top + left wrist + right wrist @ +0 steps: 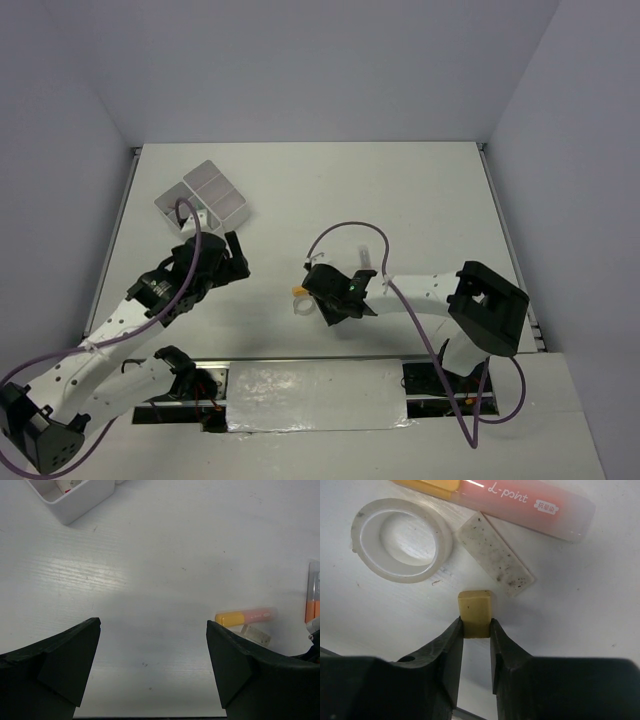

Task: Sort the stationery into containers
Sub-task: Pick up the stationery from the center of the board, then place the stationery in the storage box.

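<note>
The right gripper is clamped on only the near end of the small tan block eraser, with a separate grimy white slab just beyond its fingertips, so this shallow pinch could let the eraser pivot free when lifted.

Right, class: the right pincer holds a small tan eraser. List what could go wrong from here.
The right pincer grips the small tan rectangular eraser only by its near end, so it may twist or slip out in transit.
The block of white plastic trays sits far left, with the left pincer near the route: a possible clash.
The clear tape ring lies close and could get nudged.
</note>
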Robot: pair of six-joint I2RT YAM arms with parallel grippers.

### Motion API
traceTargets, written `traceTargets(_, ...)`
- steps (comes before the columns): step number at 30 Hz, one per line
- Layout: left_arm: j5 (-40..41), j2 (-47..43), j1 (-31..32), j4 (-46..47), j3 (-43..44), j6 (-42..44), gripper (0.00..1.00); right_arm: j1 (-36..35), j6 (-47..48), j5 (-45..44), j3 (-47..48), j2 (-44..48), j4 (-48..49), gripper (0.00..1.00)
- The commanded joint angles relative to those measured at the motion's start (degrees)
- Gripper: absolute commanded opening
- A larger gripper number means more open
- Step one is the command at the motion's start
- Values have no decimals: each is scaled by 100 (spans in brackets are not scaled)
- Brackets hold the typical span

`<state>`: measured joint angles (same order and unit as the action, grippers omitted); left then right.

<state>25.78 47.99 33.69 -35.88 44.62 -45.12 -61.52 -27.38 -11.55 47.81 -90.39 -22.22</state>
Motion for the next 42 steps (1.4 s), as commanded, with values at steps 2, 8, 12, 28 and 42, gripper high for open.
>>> traceTargets(2,-117,97,23,169,55,74,99,-97,170,161,71,195,340,13)
traceTargets(8,-1863,-184,23,1361,-146,-40,99,-115,698,916,-588,2037,1596,0)
traceTargets(12,-3794,-290,58,3441,-883,-381,99,-54,874,1463,-521,2746,1890,0)
traceTargets(28,-4345,633,594,4819,-858,-1157,70,-71,848,312,-439,3344,1809,0)
traceTargets(42,-4389,1090,744,4731,-613,-981,1,-80,866,-120,-334,3159,1826,0)
